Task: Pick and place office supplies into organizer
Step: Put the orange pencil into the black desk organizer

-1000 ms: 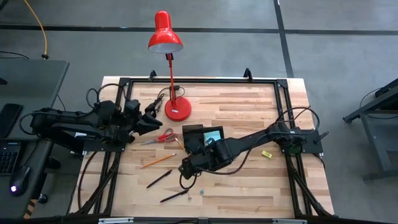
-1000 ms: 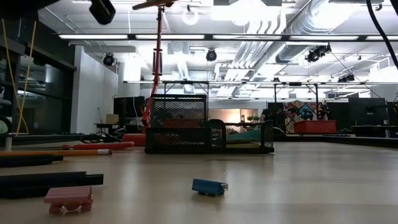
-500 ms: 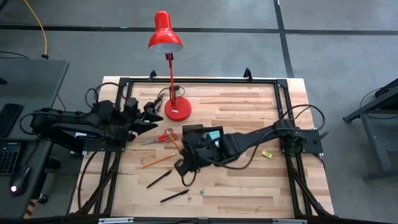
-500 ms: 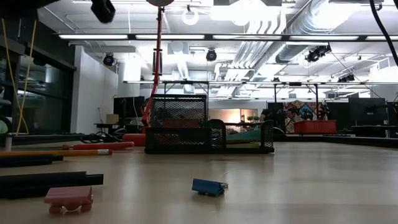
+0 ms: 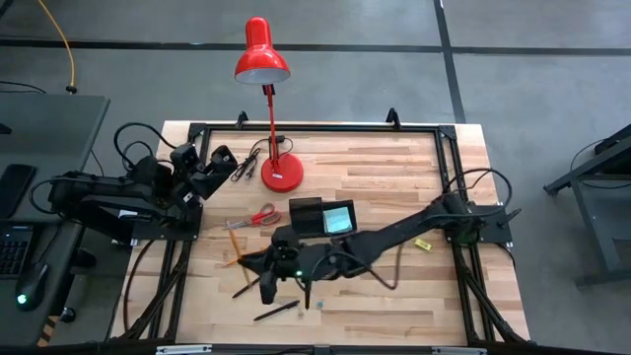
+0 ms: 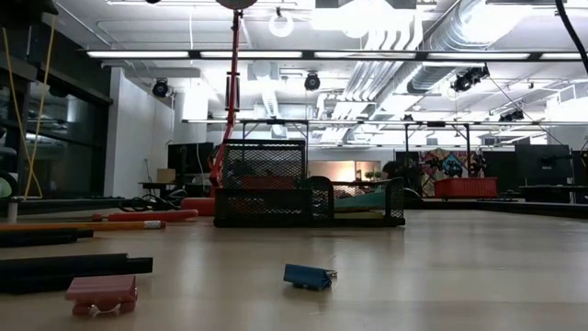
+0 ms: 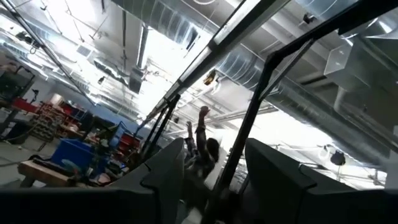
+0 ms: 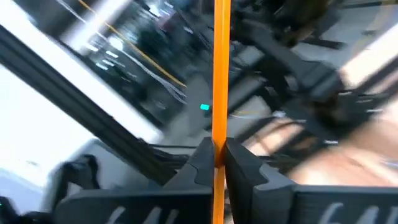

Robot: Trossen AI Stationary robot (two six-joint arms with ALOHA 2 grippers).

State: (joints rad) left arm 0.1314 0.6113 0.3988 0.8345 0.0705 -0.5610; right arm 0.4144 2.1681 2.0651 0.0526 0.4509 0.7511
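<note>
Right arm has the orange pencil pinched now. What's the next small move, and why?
Probably swing the right gripper back toward the low black mesh organizer tray before lowering. In the right wrist view its fingers are shut on the thin orange pencil, while the high view shows that gripper out over the wooden table, left of the tray. The left gripper waits near the red lamp base.

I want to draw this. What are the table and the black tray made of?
The table looks like wood: pale glued strips with brown streaks and a soft sheen. The tray looks like black metal mesh, since the low view shows fine see-through grid walls, though coated wire or plastic cannot be ruled out.
</note>
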